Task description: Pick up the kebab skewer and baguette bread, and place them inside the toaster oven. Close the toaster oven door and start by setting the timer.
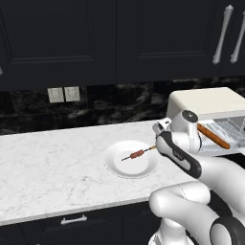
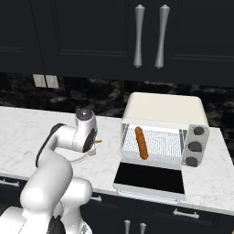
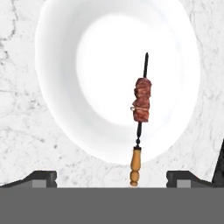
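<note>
The kebab skewer [image 3: 141,105] lies on a white plate [image 3: 61,65], dark point away from me and wooden handle toward me. My gripper [image 3: 111,179] hangs open above the plate's near rim, the handle between its fingertips [image 3: 41,177] but apart from them. From the left base, the skewer [image 1: 138,154] rests on the plate [image 1: 115,165] just left of my wrist. The baguette bread [image 2: 141,142] lies on the wire rack inside the cream toaster oven [image 2: 164,107]. The toaster oven door [image 2: 148,176] is folded down flat. The baguette [image 1: 213,136] also shows past my arm.
Three round knobs [image 2: 195,146] run down the oven's right front. The white marble counter [image 1: 48,167] stretches left of the plate. Wall outlets [image 1: 63,94] sit on the dark backsplash, with dark cabinets above. The open door overhangs the counter's front edge.
</note>
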